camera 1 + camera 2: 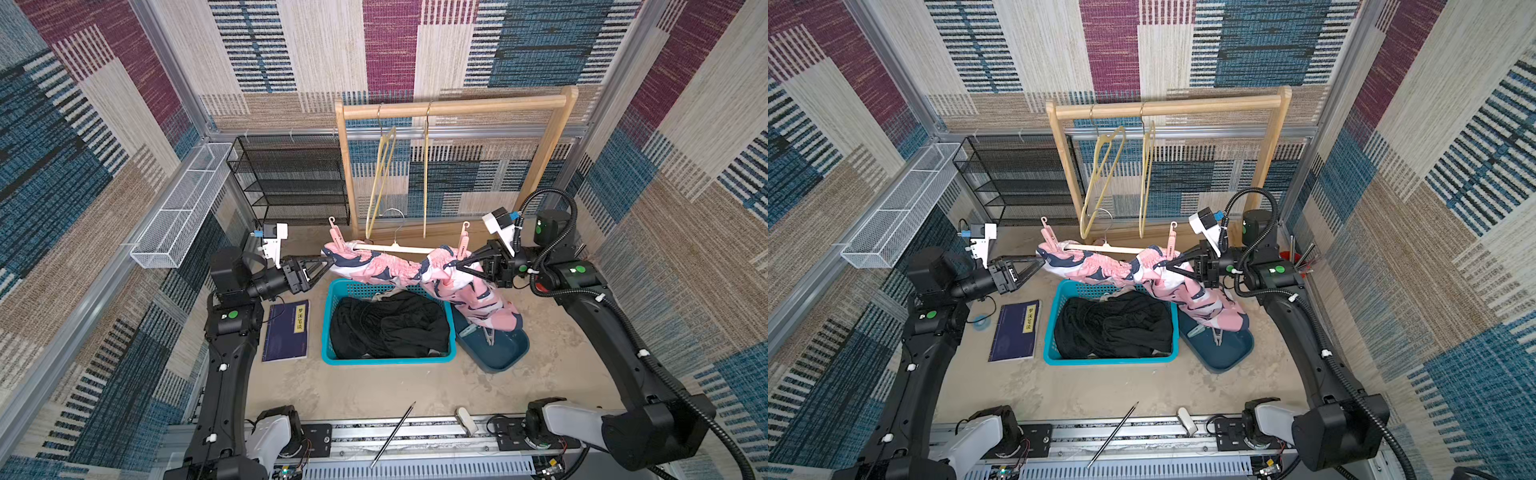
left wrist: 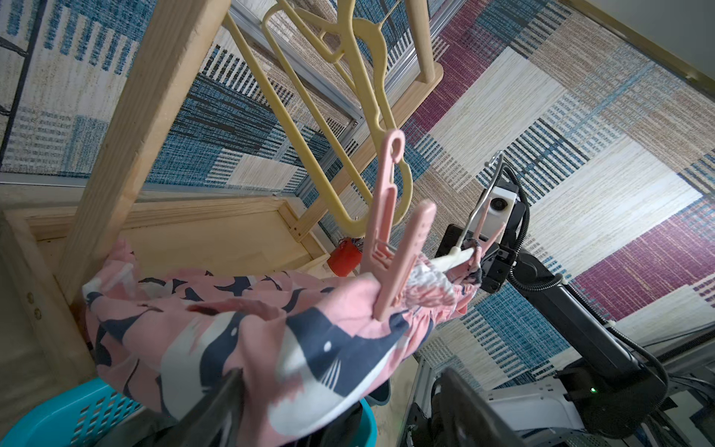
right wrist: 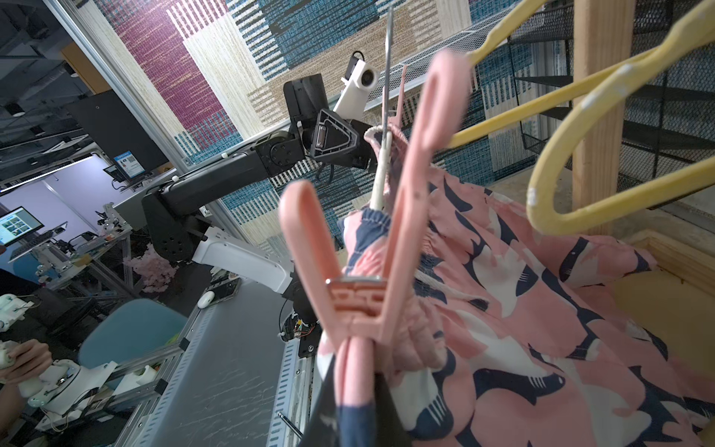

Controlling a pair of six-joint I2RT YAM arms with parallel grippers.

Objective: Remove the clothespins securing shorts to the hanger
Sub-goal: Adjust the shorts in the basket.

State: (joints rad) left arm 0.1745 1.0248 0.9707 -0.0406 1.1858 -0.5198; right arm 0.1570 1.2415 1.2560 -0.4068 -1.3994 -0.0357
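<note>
Enclosure: walls (image 1: 124, 166) of patchwork carpet in blue, maroon and beige around a sandy counter (image 1: 374, 386).

Far edge: a wooden rack (image 1: 453, 106) carries two yellow hangers (image 1: 380, 178), both bare. A black mesh shelf (image 1: 291, 178) stands toward the far left corner, and a white wire bin (image 1: 174, 216) runs along the left wall.

Centre: a teal basket (image 1: 388, 360) holds black cloth (image 1: 390, 324). A navy tray (image 1: 498, 357) touches its right side, and a mint peg (image 1: 1196, 331) lies in that tray. A purple book (image 1: 286, 332) lies just left of the basket.

Task item: pink shorts (image 1: 386, 268) with navy-and-white print hang on a white hanger (image 1: 399, 248) held in the air over the basket's far rim, off the rack. One leg drapes down to the tray. Two pink pegs stand upright at the waistband ends: left peg (image 1: 336, 237) and right peg (image 1: 463, 243), both clamped on.

Left tool (image 1: 330, 262): at the shorts' left end, below the left peg. The wrist view shows its fingers (image 2: 220, 402) apart with fabric between them, not clamped.

Right tool (image 1: 458, 261): closed tight at the base of the right peg (image 3: 356, 278). Shorts fabric runs between its fingers.

Near edge: a thin dark pencil (image 1: 392, 434) lies across the metal rail.
</note>
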